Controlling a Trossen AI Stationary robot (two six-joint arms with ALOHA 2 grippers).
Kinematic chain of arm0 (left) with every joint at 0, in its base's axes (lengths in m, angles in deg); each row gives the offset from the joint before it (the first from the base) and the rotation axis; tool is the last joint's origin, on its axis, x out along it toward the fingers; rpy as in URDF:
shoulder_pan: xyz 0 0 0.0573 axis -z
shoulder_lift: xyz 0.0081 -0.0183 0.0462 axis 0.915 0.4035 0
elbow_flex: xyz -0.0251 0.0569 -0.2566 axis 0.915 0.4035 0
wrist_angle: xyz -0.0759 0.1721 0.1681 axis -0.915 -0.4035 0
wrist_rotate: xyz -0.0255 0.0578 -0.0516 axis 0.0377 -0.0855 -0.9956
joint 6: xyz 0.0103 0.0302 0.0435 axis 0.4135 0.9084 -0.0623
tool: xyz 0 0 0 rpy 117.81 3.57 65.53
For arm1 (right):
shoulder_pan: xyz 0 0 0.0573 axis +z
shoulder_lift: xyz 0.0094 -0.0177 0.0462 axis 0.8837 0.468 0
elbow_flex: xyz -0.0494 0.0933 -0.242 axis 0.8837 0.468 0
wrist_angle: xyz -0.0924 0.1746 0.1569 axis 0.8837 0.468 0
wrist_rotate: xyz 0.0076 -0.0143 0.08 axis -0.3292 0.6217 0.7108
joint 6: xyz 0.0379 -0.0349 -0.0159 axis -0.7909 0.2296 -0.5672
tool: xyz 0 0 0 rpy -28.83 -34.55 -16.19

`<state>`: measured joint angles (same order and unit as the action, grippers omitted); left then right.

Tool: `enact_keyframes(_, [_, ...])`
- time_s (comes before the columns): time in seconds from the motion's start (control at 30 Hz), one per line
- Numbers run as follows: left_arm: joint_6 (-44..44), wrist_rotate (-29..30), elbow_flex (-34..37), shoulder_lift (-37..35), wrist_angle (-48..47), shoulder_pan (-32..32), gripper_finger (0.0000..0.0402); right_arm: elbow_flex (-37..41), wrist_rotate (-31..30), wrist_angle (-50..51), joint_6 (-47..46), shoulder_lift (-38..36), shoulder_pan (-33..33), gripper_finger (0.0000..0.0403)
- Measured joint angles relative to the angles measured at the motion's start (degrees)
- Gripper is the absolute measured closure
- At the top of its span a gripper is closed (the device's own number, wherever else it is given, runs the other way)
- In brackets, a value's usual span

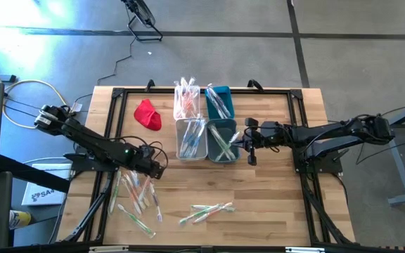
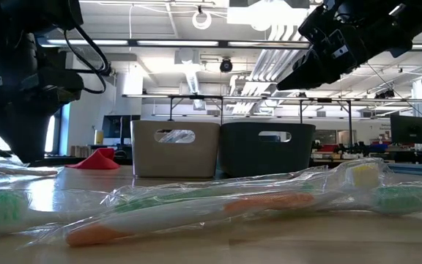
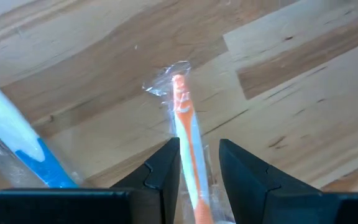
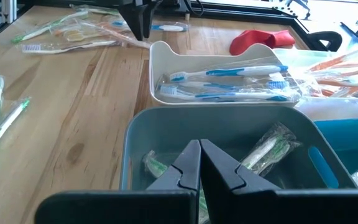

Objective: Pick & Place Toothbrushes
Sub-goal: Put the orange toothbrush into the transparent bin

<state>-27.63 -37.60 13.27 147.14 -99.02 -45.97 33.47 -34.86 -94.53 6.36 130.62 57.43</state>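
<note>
Grey floor (image 1: 209, 63) around the table — ceiling strip lights (image 2: 174, 42) and ductwork behind.

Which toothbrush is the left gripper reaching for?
The orange-handled toothbrush, still in its clear wrapper, lying on the table between the left gripper fingers. The blue one lies loose beside it.

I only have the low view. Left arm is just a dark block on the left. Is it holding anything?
Observer: Not yet. In its wrist view the left gripper has its fingers on either side of an orange toothbrush in a clear wrapper.
Operator: Where on the table?
Observer: From above, at the top of the loose toothbrush pile on the table's left side.
Operator: And the right one?
Observer: The right gripper is shut with nothing in it, above the near teal bin holding green toothbrushes.
</note>
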Motion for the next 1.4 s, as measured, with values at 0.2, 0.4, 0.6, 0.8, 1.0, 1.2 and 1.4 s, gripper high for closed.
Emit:
enact_keyframes(0.2, [0.00,0.00,-0.03,1.28,-0.56,0.00,0.0293,0.00,0.00,0.00,-0.02,0.01,0.02,0.0401])
enact_keyframes(0.4, [0.00,0.00,-0.03,4.67,0.43,0.00,0.0293,0.00,0.00,0.00,0.00,0.00,0.02,0.0401])
enact_keyframes(0.6, [0.02,0.00,-0.23,7.26,2.01,0.04,0.0293,0.00,0.02,0.00,0.11,0.00,0.02,0.0401])
enact_keyframes(0.8, [0.44,-0.22,-0.30,8.15,1.95,0.04,0.0293,0.00,0.02,0.00,0.93,0.01,0.00,0.0401])
enact_keyframes(1.0, [0.77,-0.31,-0.20,8.00,1.99,0.04,0.0293,0.00,0.01,0.02,0.99,0.00,0.02,0.0401])
enact_keyframes(1.2, [2.12,-0.37,-0.15,8.04,1.69,0.04,0.0320,0.00,0.01,0.02,0.99,0.00,0.02,0.0401])
enact_keyframes(1.4, [2.10,-0.39,-0.14,8.04,0.23,0.04,0.0375,0.00,0.02,0.02,1.00,0.00,0.02,0.0401])
